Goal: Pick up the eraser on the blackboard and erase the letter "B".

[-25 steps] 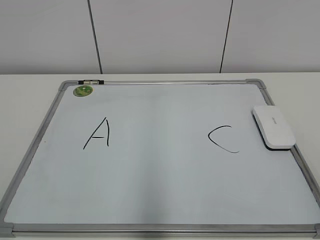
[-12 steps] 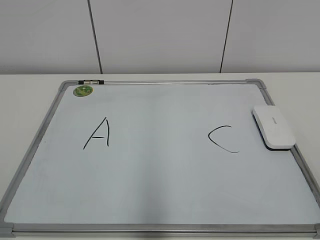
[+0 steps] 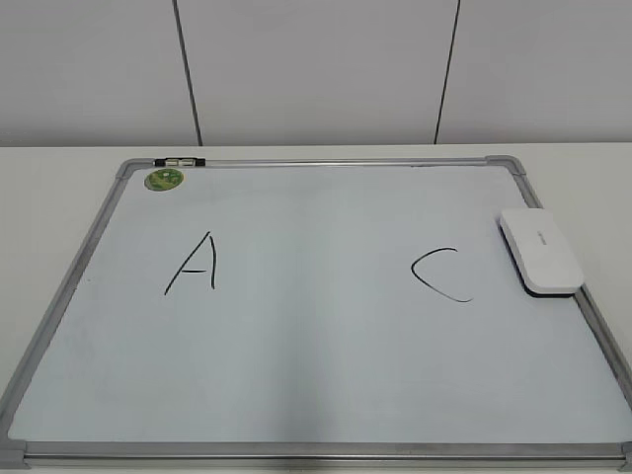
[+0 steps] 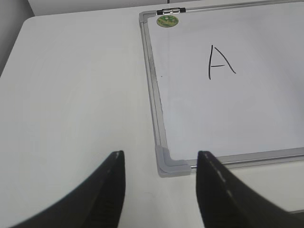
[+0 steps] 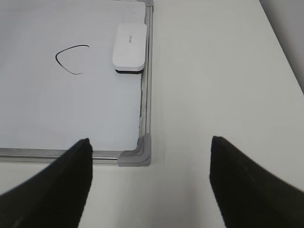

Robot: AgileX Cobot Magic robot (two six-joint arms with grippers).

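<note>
**No "B" on the board, eraser resting at the edge**

The whiteboard (image 3: 306, 415) lies flat on the white counter (image 3: 59, 163). Only two letters show on it: an "A" (image 3: 194, 264) on the left and a "C" (image 3: 441, 274) on the right. The space between them is bare, so the letter "B" looks already wiped away, or was never there. A small green sticker (image 3: 164, 179) sits in the far left corner.

The eraser (image 3: 538, 251) lies on the right side of the board, white side up, touching or almost touching the frame and just beside the "C".

Both arms are out of the outside view. The left gripper (image 4: 160, 190) hangs over the near left corner of the board with its jaws wide and nothing in them. The right gripper (image 5: 149, 180) hangs over the near right corner, jaws very wide and empty too, with the eraser well ahead of it.

What could go wrong? If the right gripper goes for the eraser, a jaw may bump the metal frame, because the eraser sits so close to it. A push could slide the eraser into the "C" and smear it. And with no "B" to aim at, a wipe could land on the wrong letter.
</note>
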